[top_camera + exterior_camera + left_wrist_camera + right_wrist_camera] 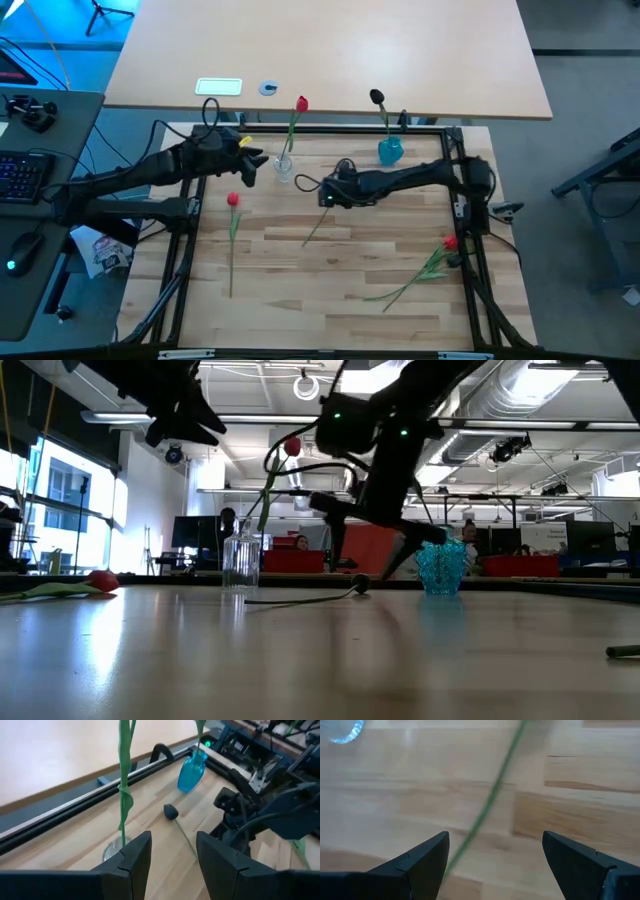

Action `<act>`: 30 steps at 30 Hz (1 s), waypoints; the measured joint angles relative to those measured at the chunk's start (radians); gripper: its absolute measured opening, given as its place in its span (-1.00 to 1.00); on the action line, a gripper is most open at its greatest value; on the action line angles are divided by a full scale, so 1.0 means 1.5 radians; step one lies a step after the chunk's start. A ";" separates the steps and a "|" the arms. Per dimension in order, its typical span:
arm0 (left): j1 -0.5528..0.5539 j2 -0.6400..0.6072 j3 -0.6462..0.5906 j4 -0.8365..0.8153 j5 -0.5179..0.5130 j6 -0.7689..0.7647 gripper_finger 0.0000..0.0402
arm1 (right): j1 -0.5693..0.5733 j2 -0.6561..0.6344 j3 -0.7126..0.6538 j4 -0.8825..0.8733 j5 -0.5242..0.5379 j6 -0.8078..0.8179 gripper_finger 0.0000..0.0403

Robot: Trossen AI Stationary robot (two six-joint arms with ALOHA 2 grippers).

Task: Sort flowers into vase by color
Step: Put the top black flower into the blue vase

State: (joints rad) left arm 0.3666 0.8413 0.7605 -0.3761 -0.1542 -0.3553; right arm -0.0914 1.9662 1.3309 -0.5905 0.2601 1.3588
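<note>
A clear glass vase [284,168] holds one red flower [302,103], and a blue vase [390,150] holds one black flower [377,97]. Another black flower [171,811] lies flat on the table between the vases, its thin stem [485,810] running toward the near edge. My right gripper [495,840] hovers open above that stem, a finger on either side and clear of it. My left gripper [172,836] is open in the air just left of the clear vase [115,851]. A red flower [233,200] lies on the left of the table.
More flowers, one with a red head [450,243], lie with crossed stems near the table's right near corner. A black frame rail [330,130] runs around the wooden table. The middle and near part of the table is bare wood.
</note>
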 joint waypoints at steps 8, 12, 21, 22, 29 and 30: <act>0.014 0.000 0.000 -0.004 0.010 0.012 -0.28 | -0.004 0.132 0.174 -0.143 0.009 0.002 0.55; 0.014 0.000 0.000 -0.004 0.013 0.012 -0.28 | -0.009 0.182 0.233 -0.239 0.019 0.023 0.45; 0.014 0.000 0.000 -0.006 0.047 0.024 -0.28 | -0.016 0.211 0.243 -0.237 0.014 0.007 -0.03; 0.014 0.000 0.000 -0.008 0.047 0.024 -0.28 | -0.017 0.211 0.235 -0.231 0.016 0.008 -0.11; 0.014 0.000 0.000 -0.016 0.047 0.037 -0.28 | -0.014 0.208 0.210 -0.222 0.025 -0.005 -0.93; 0.014 0.000 0.000 -0.016 0.047 0.036 -0.28 | -0.012 0.205 0.209 -0.221 0.027 -0.013 -0.93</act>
State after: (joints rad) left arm 0.3870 0.8413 0.7605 -0.3996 -0.0837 -0.3011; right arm -0.1091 2.2743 1.6441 -0.9216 0.3006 1.3392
